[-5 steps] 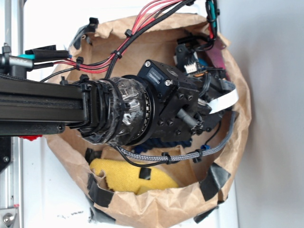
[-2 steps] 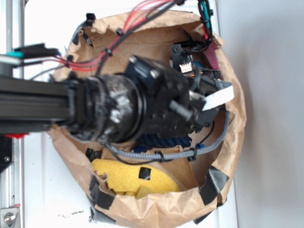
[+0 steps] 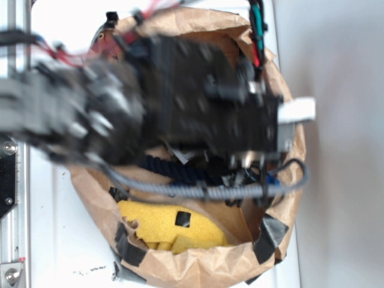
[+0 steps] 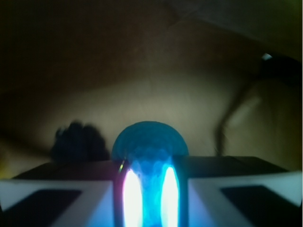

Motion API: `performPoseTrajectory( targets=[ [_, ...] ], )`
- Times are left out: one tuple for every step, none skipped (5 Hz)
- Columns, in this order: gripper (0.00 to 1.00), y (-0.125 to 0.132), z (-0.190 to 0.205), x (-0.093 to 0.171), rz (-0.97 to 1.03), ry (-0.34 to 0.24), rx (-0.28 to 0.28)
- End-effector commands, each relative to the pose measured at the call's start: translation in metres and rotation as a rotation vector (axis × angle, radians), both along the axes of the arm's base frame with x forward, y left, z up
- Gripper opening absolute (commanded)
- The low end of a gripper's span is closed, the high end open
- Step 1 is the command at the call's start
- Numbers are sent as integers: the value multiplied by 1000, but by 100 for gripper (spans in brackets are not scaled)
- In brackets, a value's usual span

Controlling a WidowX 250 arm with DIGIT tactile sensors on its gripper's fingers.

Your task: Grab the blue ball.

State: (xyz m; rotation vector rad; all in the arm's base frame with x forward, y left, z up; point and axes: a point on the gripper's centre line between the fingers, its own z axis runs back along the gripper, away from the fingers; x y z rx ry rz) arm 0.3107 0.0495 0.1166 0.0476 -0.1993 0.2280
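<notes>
From the wrist view I see the blue ball [image 4: 149, 142] wedged between the two fingers [image 4: 61, 198] of my gripper [image 4: 149, 198], jaws narrow and clamped on it, its lower half washed out by glare. In the exterior view my blurred arm [image 3: 150, 102] hides the ball inside the paper bag [image 3: 198, 267]. Below the arm, only part of the dark rope [image 3: 174, 169] and the yellow sponge [image 3: 162, 225] shows.

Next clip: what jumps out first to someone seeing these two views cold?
In the wrist view, a glowing blue ball sits low in the middle, wedged between the gripper pads, with a dark blur to its left. From outside, the blurred black arm fills the upper half of a crumpled paper bag, hiding the ball. A yellow sponge lies at the bag's lower edge, a navy rope just above it.
</notes>
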Motion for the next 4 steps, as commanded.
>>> performPoseTrajectory(
  targets=[
    [0,15,68,-22,-47,-74,-56],
    [0,12,88,-43,-60,-84,-109],
    [0,-10,90,-60,-23,-135,5],
    [0,-22,91,-70,-26,-141,133]
  ],
)
